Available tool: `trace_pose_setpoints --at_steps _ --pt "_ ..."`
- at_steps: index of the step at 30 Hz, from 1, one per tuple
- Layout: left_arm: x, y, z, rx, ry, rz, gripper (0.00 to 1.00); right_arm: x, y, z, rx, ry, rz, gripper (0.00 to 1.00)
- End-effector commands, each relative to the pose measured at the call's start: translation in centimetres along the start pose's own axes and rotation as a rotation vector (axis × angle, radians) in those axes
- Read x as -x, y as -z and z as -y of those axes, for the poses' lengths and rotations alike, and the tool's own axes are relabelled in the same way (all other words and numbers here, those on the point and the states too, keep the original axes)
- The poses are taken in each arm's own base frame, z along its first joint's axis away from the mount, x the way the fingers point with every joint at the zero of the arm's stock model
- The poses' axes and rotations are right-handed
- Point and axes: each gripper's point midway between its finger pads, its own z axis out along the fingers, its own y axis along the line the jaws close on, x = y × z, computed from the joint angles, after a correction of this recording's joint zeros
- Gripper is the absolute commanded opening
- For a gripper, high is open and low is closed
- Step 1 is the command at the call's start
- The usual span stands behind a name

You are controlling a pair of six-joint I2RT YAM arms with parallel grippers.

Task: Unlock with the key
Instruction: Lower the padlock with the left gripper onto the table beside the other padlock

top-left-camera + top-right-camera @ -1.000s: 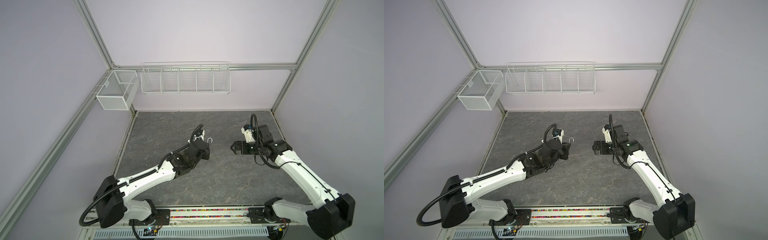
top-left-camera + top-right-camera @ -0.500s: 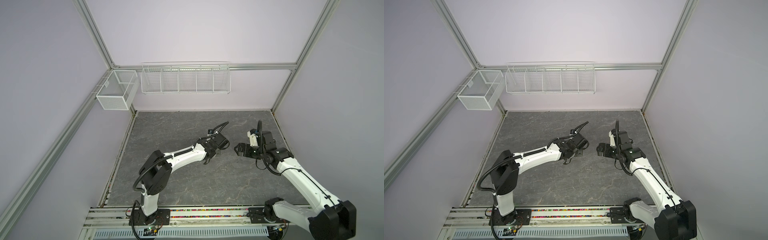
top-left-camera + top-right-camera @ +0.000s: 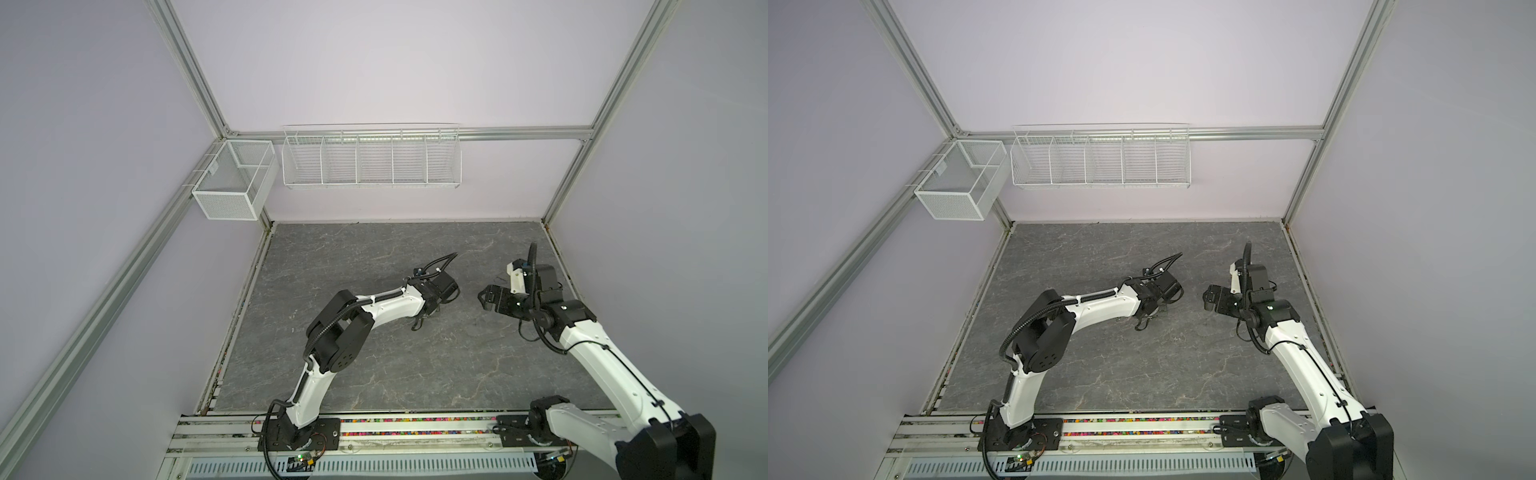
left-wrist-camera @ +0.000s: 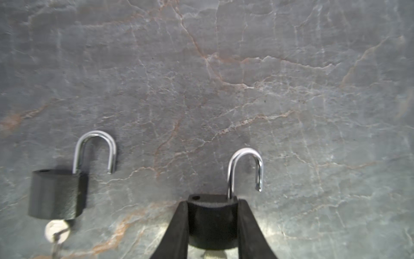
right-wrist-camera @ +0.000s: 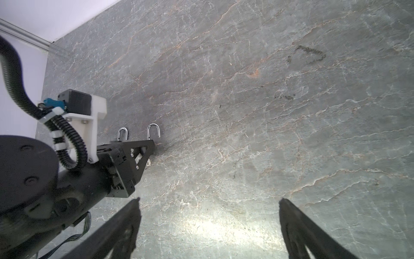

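While in the left gripper [image 4: 212, 202], matte black padlock [image 4: 211, 220], curved chrome shackle [image 4: 245, 150].

Matt black padlock body [image 4: 211, 216], glossy metal shackle [image 4: 245, 151], veined stone-look tabletop [image 4: 224, 67].

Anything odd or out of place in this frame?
Nothing spilled or broken. The padlock in the left gripper and the second padlock, lying apart with its key inserted, both stand open. Only oddity: a dark smudge on the table.

Grey marbled tabletop [image 4: 246, 67]; loose padlock [image 4: 56, 195] with key [image 4: 57, 232] lies flat.
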Motion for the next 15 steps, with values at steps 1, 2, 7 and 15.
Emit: trace_pose_setpoints --at_steps 1,2,7,15 --pt "0.1 0.0 0.2 0.010 0.020 -0.005 0.00 -0.2 0.1 0.1 0.010 -0.011 0.007 0.97" --pt "0.0 -0.2 0.3 0.010 0.021 -0.010 0.00 -0.2 0.0 0.1 0.012 -0.012 0.005 0.97" --pt "-0.4 -0.5 -0.2 0.028 0.020 -0.025 0.00 -0.2 -0.3 0.5 0.008 -0.026 0.002 0.97" --pt "-0.4 -0.3 -0.6 0.019 0.027 -0.031 0.36 0.2 -0.2 0.9 0.000 -0.042 0.018 0.97"
